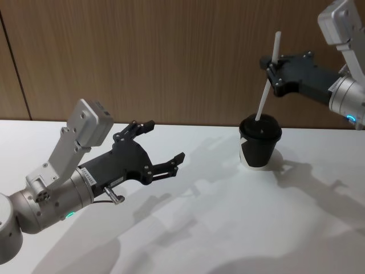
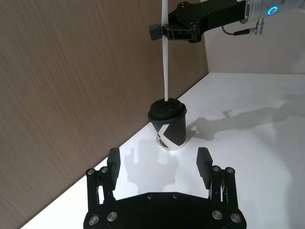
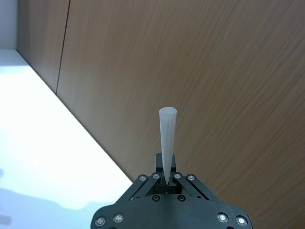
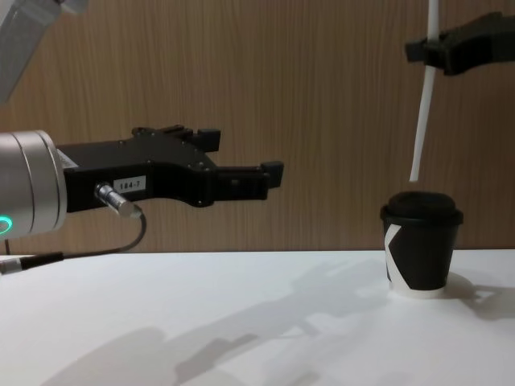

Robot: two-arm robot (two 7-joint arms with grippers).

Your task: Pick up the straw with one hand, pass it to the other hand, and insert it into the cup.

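The white straw (image 1: 265, 94) hangs nearly upright with my right gripper (image 1: 274, 69) shut on its upper part. Its lower end hovers just above the lid of the black cup (image 1: 259, 142), a small gap showing in the chest view between straw (image 4: 422, 121) and cup (image 4: 422, 249). The cup stands upright on the white table near the wooden wall. My left gripper (image 1: 164, 141), with its silver wrist and "184-7" label, hangs open and empty over the table's left side, pointing toward the cup (image 2: 169, 129). The right wrist view has the straw (image 3: 167, 138) pinched between the fingers.
The white table (image 1: 199, 228) runs up to a brown wooden wall (image 1: 171, 57) close behind the cup. A thin dark cable (image 4: 96, 253) loops under my left wrist. Open tabletop lies between the left gripper and the cup.
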